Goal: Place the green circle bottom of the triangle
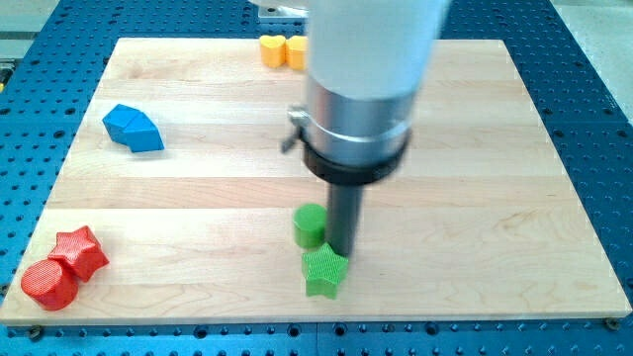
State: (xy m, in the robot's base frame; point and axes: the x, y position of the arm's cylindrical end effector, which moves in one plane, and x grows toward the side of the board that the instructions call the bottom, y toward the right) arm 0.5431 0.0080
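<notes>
Tip [343, 252] on bench [475, 198], just right of green circle [310, 224], above green star [324, 272]. No pincer fitted; rod only.

My tip [341, 251] is sitting just right of the green circle [310, 225], above the green star [324, 272], low centre. Blue block [133, 128] upper left, yellow blocks [281, 49] top, red star [80, 251] and red circle [49, 284] lower left on the table [495, 148].
</notes>
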